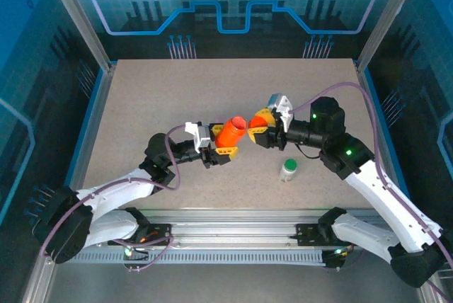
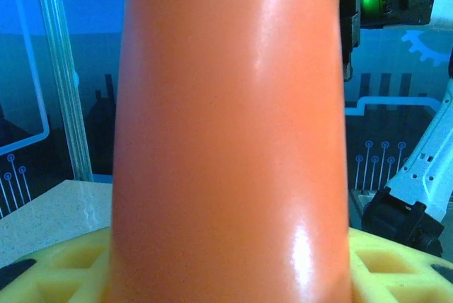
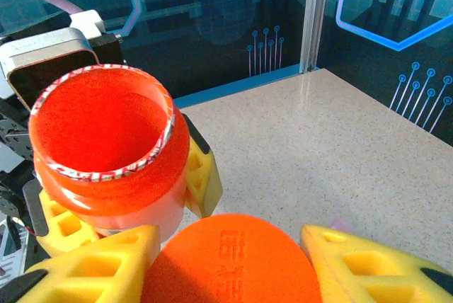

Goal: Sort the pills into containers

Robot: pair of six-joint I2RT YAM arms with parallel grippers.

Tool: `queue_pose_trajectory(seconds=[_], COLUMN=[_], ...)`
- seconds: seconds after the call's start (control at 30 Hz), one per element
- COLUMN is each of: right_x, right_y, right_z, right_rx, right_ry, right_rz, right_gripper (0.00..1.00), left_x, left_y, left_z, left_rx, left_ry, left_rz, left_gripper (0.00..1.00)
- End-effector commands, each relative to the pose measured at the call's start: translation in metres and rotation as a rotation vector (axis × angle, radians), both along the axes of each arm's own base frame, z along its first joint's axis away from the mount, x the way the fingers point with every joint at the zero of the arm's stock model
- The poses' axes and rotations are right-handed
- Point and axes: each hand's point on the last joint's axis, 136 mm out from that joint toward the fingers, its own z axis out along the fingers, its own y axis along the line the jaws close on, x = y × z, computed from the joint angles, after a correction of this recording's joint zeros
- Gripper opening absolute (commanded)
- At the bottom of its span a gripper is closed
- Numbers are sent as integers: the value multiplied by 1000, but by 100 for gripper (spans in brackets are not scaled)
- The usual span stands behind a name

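Right up against the lens of the left wrist camera is the orange bottle (image 2: 230, 140), its smooth wall standing between yellow fingers (image 2: 56, 267). The left gripper (image 1: 224, 140) is clamped round the bottle's lower body and holds it just off the middle of the table (image 1: 141, 105), mouth tipped toward 1 o'clock.

From the right wrist camera the rim is wide open, with no lid on it. The orange cap (image 3: 233, 260) sits pinched in the right gripper (image 1: 257, 124), which hovers at 3 o'clock of the bottle, just beside the mouth. So both hands are closed, one on the bottle and one on its cap.

Down at 4 o'clock from the pair, a small green-capped bottle (image 1: 288, 169) stands upright on the table with its lid still on, well apart from either hand.

My read on progress: the opening step on the orange bottle looks finished. Whether pills lie inside I cannot tell, as the interior reads as plain orange. No sorting is in view. Putting the cap back on the orange bottle seems left to do.
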Motion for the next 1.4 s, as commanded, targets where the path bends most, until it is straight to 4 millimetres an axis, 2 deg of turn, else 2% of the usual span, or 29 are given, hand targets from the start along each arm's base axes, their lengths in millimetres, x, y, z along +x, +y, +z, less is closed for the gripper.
queue_pose_trajectory(seconds=[0.0,0.17,0.5,0.7,0.83,0.97,1.37], right_x=[2,0,-9,-13,-2,0,-33], right_y=[4,6,-15,-4,9,21,30], right_z=[-1,12,40,52,43,33,1], right_rx=[-13,26,39,124,139,145,101], right_ry=[-15,-44,-134,-156,-110,-81,-8], right_rz=[12,33,-18,50,81,114,304], right_gripper=[23,23,22,22,22,22,26], left_x=[-9,-5,7,8,8,8,4], left_y=[0,-2,-4,-9,-11,-11,-13], left_z=[21,19,9,6,5,7,16], left_rx=[-42,-40,-38,-33,-32,-31,-34], left_ry=[-87,-74,-47,-33,-33,-35,-59], left_rz=[-26,-24,14,-11,-17,-20,-48], left_gripper=[5,5,5,5,5,5,5])
